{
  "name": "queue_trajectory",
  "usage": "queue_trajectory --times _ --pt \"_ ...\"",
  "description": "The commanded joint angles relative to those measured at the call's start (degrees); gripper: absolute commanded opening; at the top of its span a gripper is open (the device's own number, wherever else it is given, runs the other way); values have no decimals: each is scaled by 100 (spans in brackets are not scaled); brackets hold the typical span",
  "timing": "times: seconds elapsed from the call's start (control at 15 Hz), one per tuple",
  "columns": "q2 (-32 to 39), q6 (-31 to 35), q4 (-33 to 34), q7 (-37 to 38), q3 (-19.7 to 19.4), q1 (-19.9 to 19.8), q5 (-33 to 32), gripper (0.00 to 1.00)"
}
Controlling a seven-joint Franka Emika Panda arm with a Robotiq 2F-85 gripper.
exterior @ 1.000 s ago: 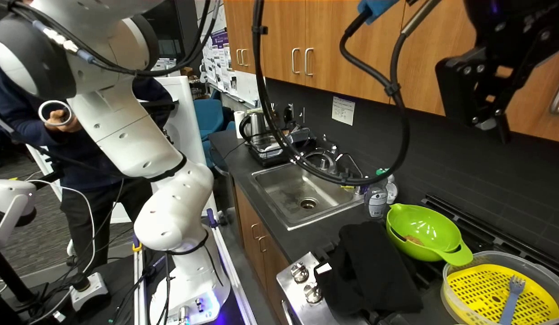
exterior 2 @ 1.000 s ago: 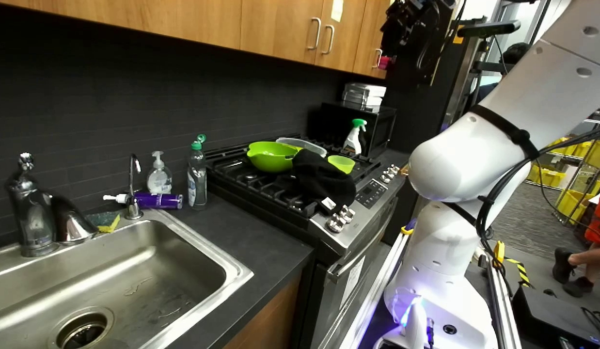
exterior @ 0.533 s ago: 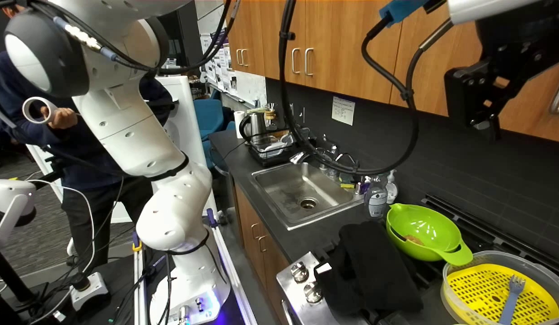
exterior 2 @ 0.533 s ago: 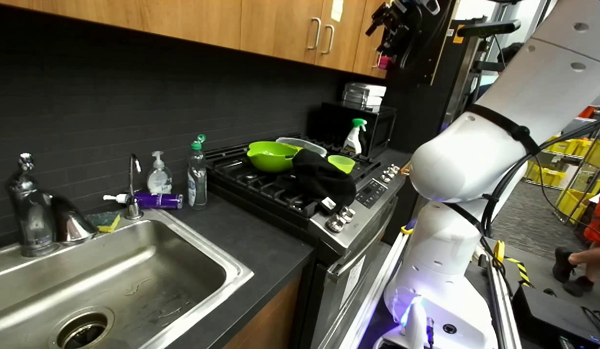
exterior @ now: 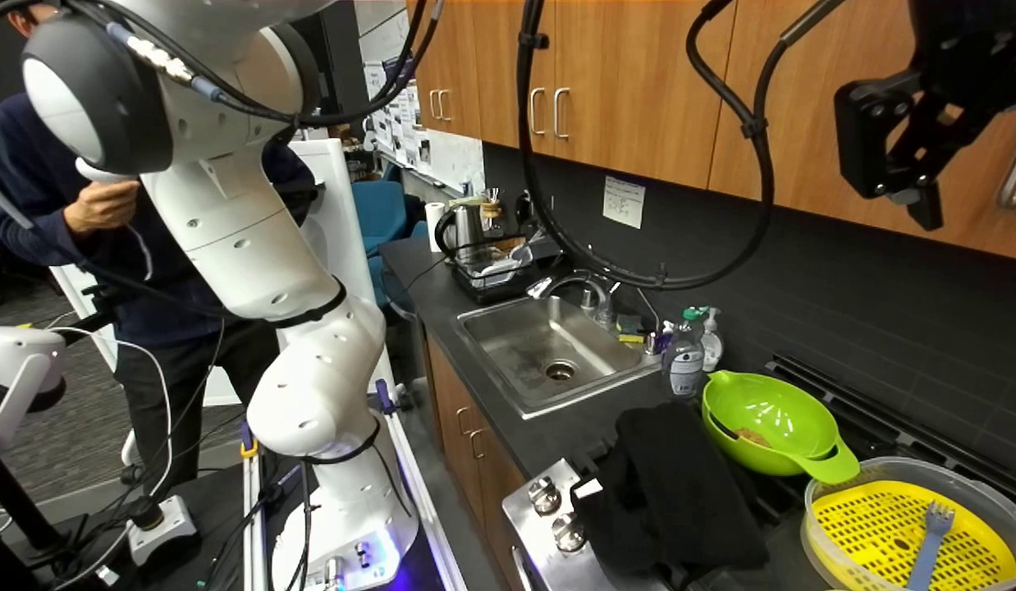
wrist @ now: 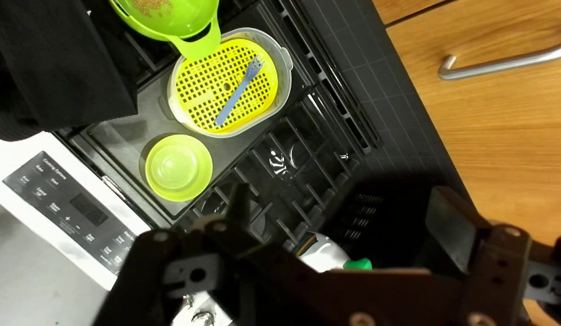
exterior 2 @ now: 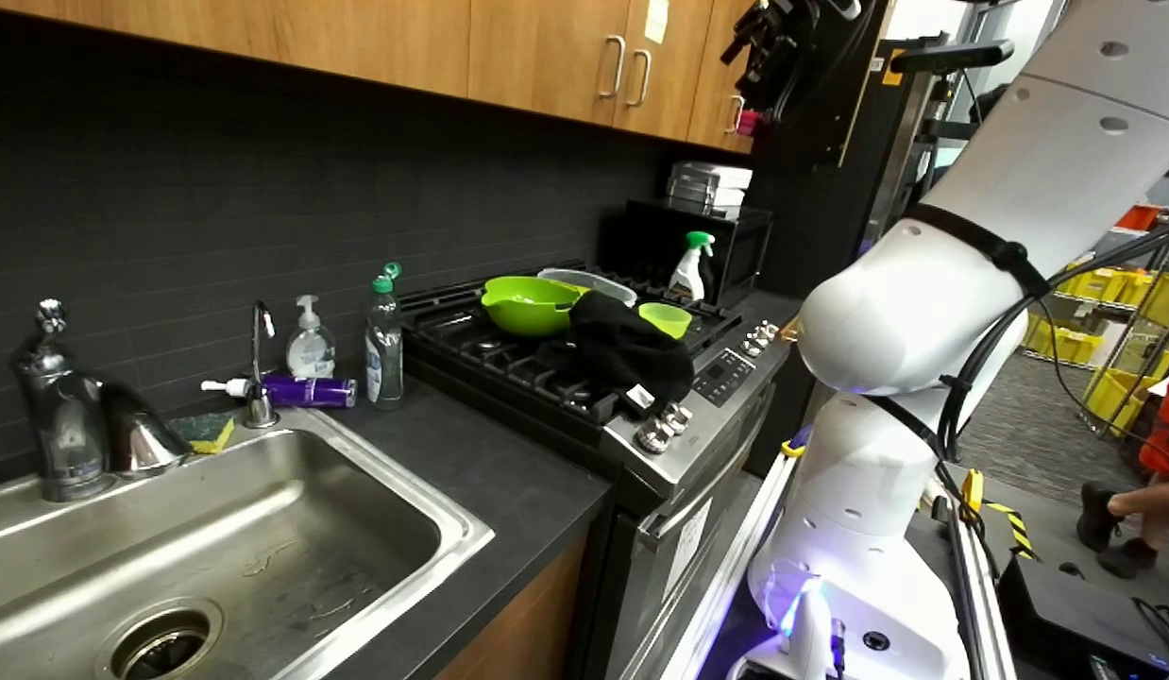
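Up there the jaws hang wide and empty above the stove (wrist: 292, 172), where that small lime-green bowl (wrist: 178, 167), near the clear tub (wrist: 284, 86), looks light and stiff, best pinched by its rim.

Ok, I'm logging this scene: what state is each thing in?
Gripper: open, holding nothing
Fork: lying on yellow strainer
Green bowl: brownish bits inside
Small bowl: upright, empty
Black cloth: bunched on stove
Spray bottle: upright
Green-capped bottle: cap flipped open
Purple bottle: on its side
Cabinet doors: shut
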Motion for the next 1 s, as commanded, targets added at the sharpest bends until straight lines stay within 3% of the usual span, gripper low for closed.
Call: queue_trajectory --times 0.0,0.2,0.6,0.93 --pt "12 -16 38 28 -35 42 -8 100" --pt "-5 -19 -22 95 -43 61 100 100" --pt "113 -371 -48 650 -258 328 1827 100" --pt "302 -669 -139 1051 -329 319 3138 100"
